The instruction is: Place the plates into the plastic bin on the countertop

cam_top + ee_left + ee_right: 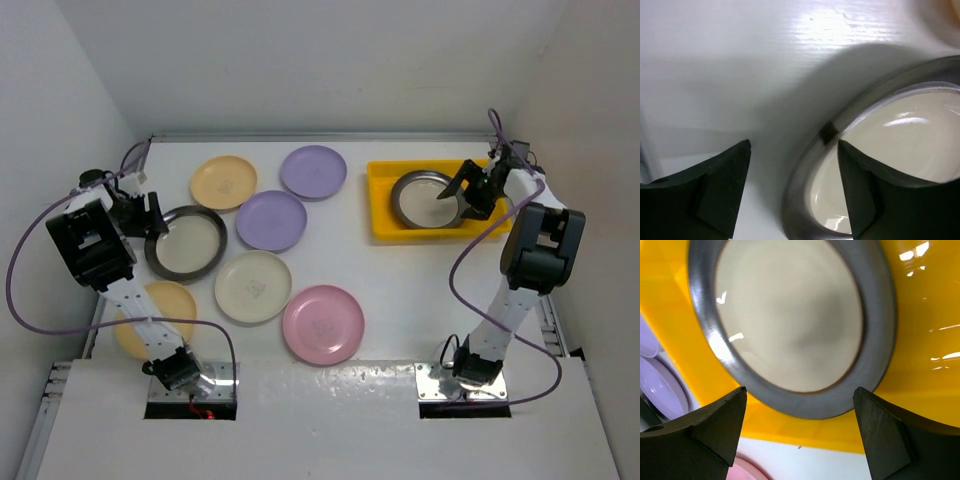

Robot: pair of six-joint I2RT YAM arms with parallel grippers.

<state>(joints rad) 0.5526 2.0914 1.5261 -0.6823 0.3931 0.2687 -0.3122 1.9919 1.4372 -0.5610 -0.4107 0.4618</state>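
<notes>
The yellow bin point(382, 222) sits on the countertop at the back right, with one metal plate point(424, 199) lying in it. My right gripper point(466, 196) hovers open and empty over that plate's right edge. In the right wrist view the plate point(790, 320) fills only part of the bin point(920, 340) beyond my gripper point(800, 390). My left gripper point(150, 216) is open at the left rim of the second metal plate point(187, 243). In the left wrist view the gripper point(794, 143) straddles the plate's rim point(805, 170), one finger inside and one outside.
Loose on the countertop point(400, 290) are a pale orange plate point(223, 182), two lilac plates point(313, 171) point(271, 220), a cream plate point(253, 286), a pink plate point(322, 324), and another pale orange plate point(150, 318) partly under the left arm. White walls stand on three sides.
</notes>
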